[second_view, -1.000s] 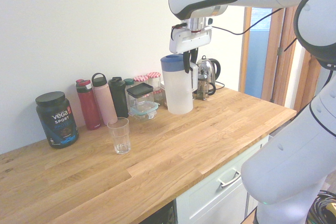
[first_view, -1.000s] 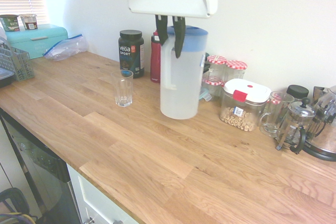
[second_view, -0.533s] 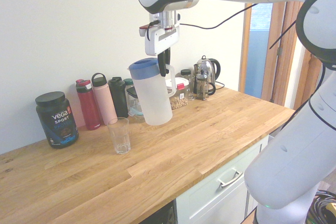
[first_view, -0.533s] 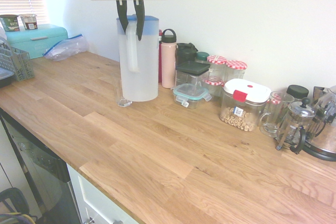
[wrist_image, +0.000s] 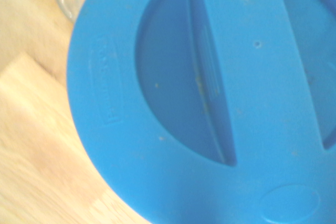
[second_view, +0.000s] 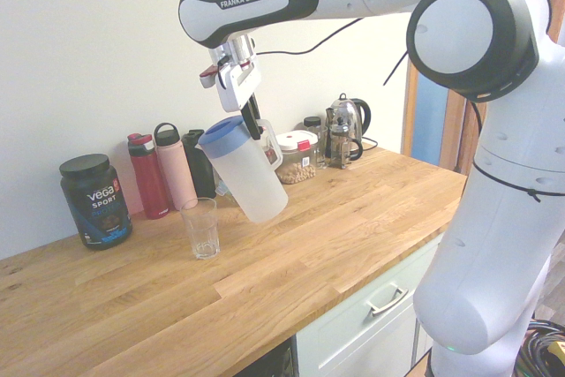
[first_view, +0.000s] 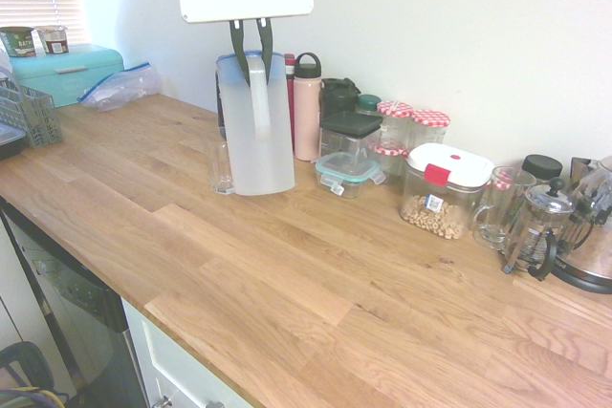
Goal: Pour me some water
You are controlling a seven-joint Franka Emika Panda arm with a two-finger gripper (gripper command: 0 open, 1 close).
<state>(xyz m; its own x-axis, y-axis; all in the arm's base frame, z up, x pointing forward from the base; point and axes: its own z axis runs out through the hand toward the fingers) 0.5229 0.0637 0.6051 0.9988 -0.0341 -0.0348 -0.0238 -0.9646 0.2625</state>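
Translucent white pitcher (second_view: pixel 244 169) with blue lid (wrist_image: pixel 210 93) hangs tilted, its handle pinched by the gripper (second_view: pixel 253 126).

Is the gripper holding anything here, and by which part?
Yes: the translucent plastic pitcher with a blue lid, gripped by its handle, lifted and tilted toward the clear drinking glass.

The arm (second_view: pixel 441 59) is glossy white with rounded shells, black bands at the joints and a black panel lettered "FRANKA EMIKA" in white. A thin black cable runs along it to the wrist. The claw (first_view: pixel 251 54) has a flat white housing and two slim black fingers (first_view: pixel 236 45).
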